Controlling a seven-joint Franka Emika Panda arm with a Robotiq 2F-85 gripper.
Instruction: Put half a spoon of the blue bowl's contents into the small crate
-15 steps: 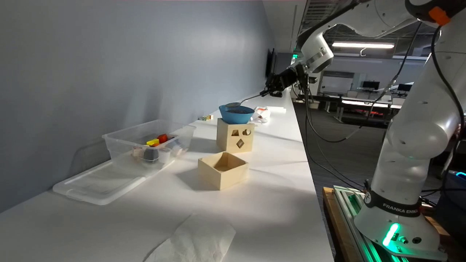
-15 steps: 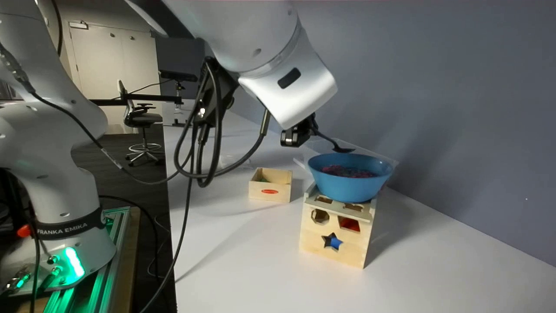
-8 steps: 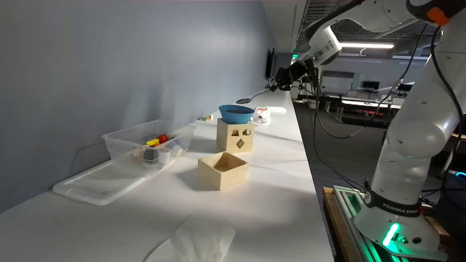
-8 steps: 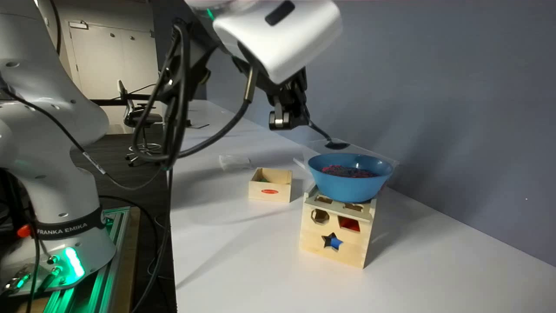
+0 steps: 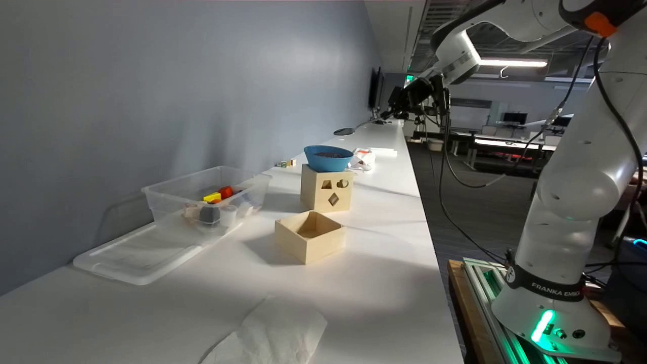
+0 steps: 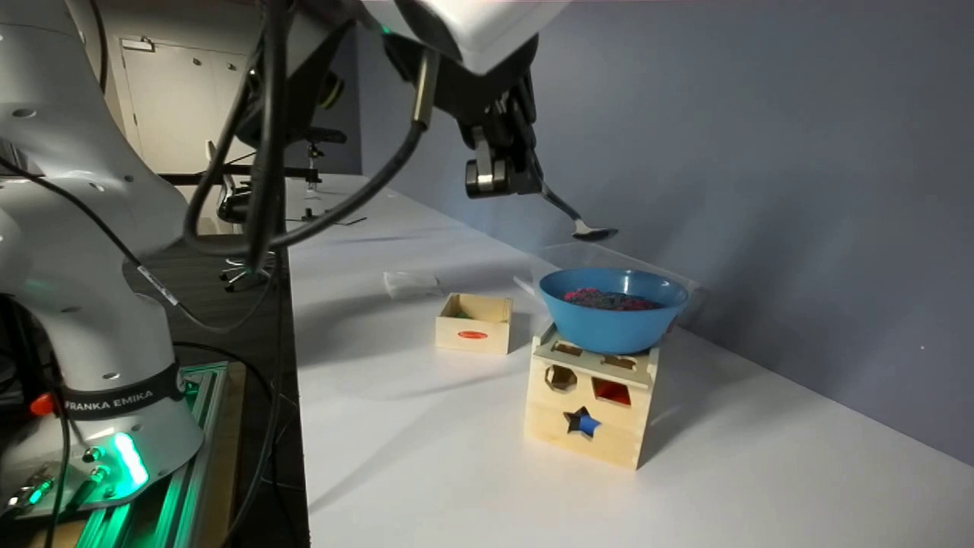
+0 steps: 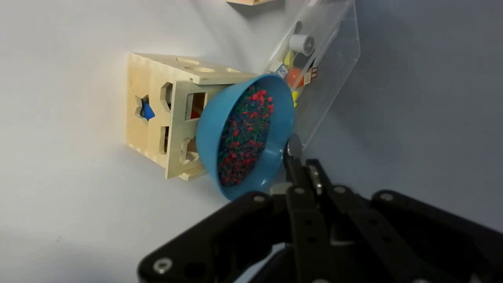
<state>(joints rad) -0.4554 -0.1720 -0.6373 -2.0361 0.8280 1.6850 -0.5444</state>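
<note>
Spoon (image 6: 583, 225), handle pinched in the gripper (image 7: 306, 167), head jutting out below it, above the blue bowl (image 6: 612, 323)

Soft shadows across white table (image 6: 426, 464), pale sheen on wall (image 5: 323, 50)

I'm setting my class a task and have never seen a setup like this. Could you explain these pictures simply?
This is a robot arm beside a table. Two pictures come from cameras outside it; the third, from its wrist, shows the end effector at the bottom. It holds a spoon, higher than a blue bowl of coloured bits. That bowl sits on a box with shaped holes. Also on the table are a small crate and a clear tub. Whether the spoon carries anything, I can't tell.
</note>
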